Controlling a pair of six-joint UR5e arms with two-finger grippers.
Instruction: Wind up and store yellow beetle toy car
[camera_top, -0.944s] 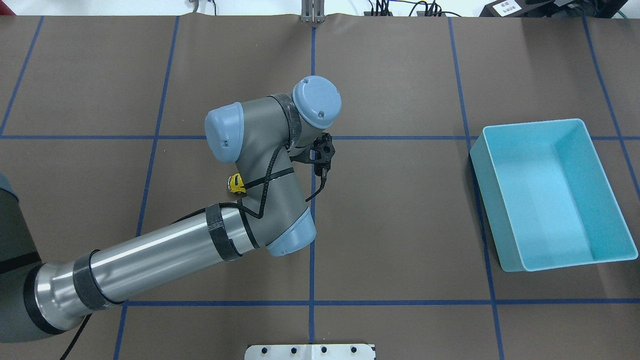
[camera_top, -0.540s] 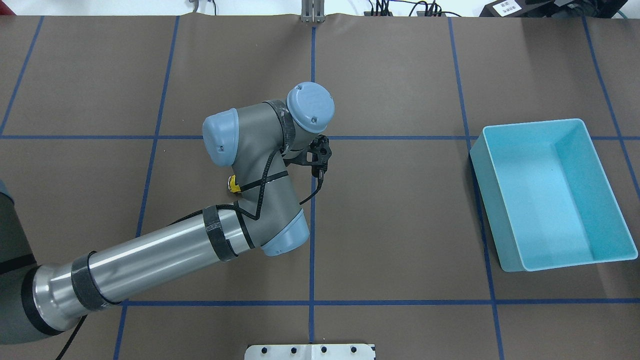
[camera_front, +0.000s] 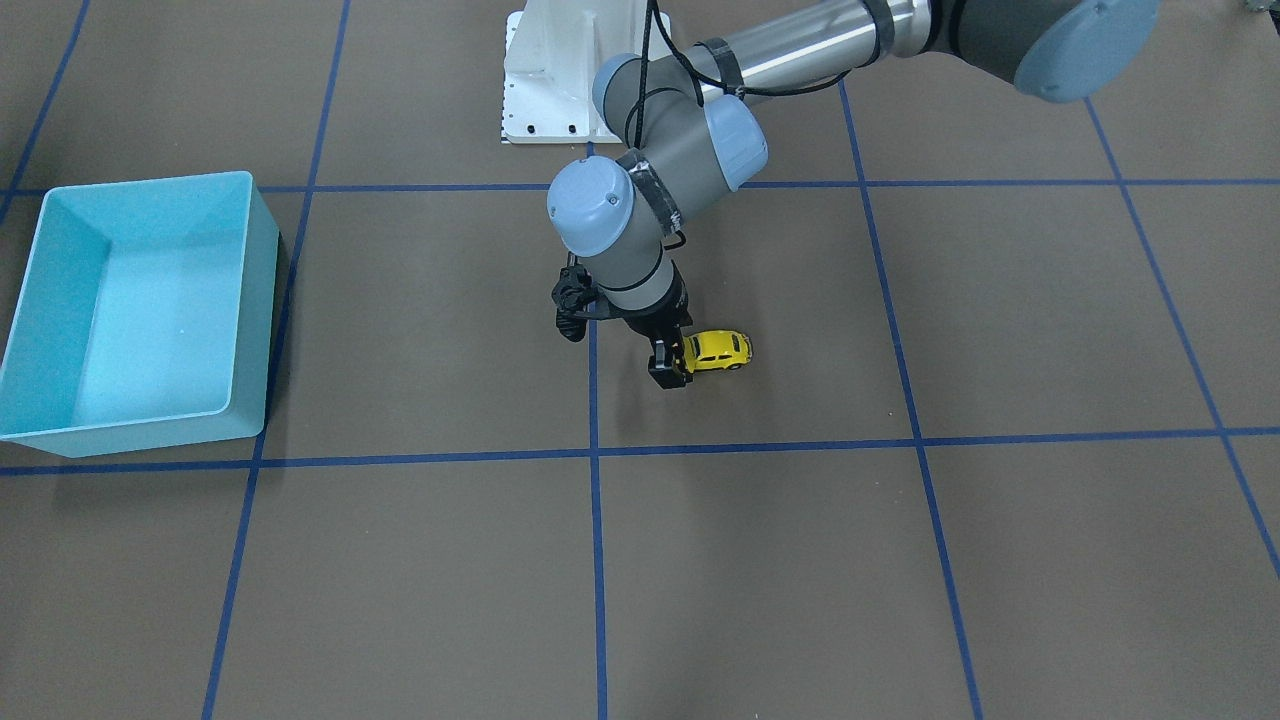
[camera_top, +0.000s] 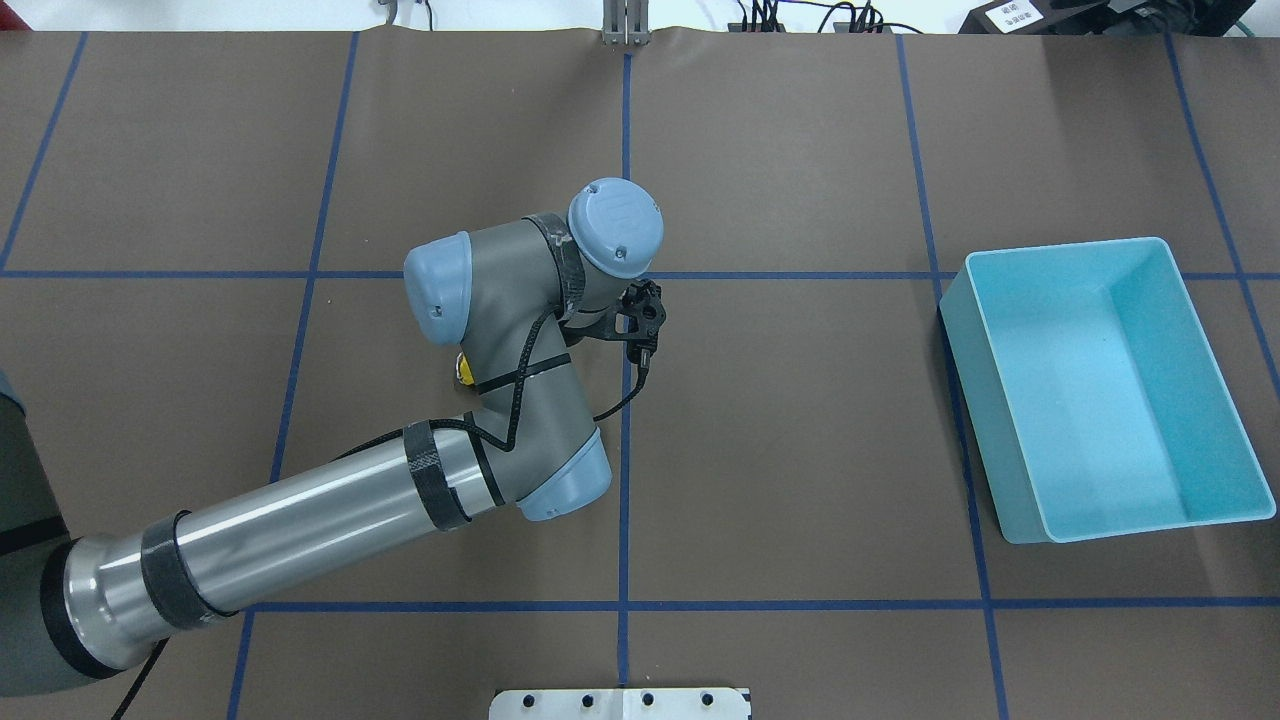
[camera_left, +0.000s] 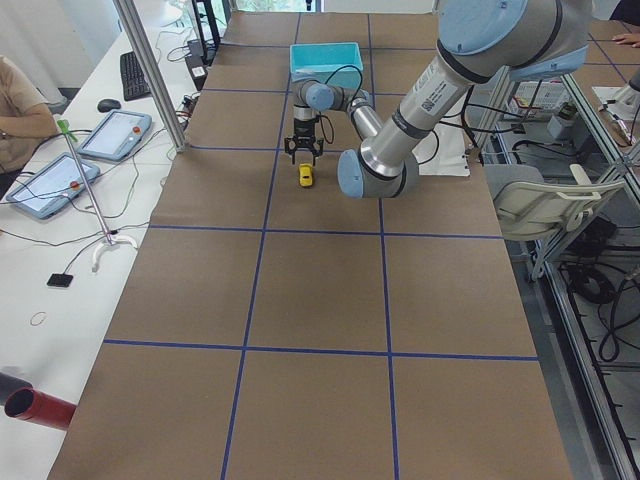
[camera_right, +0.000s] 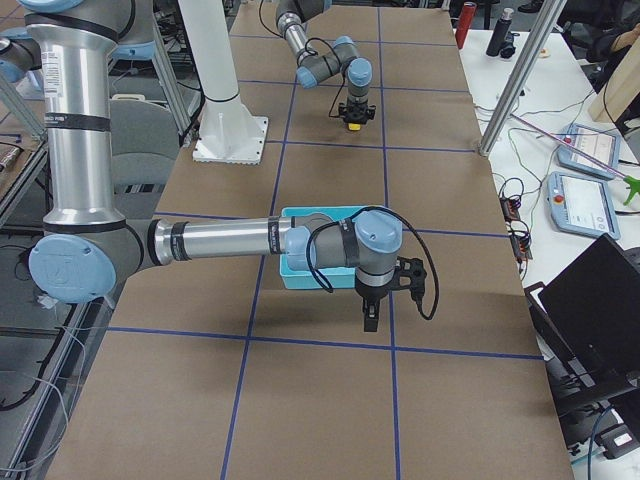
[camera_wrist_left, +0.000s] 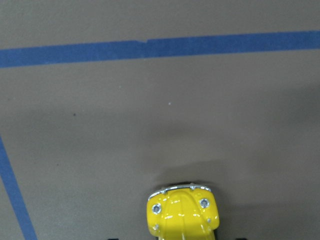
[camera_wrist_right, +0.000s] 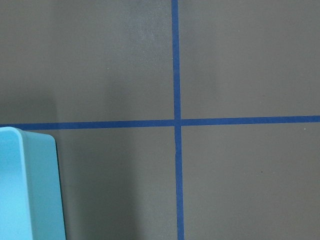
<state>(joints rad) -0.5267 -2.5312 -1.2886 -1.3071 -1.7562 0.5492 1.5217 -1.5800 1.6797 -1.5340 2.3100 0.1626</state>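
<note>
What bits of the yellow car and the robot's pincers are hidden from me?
- Overhead view: the yellow beetle toy car is nearly hidden under the left arm.
- Left wrist view: its back end is cut off by the bottom edge.
- Left pincer: grip unclear, partly behind its wrist.
- Right pincer: side view only, too small.

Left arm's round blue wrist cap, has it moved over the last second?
Yes. In the overhead view the round blue wrist cap has shifted left and toward the robot, closer to the horizontal blue tape line.
</note>
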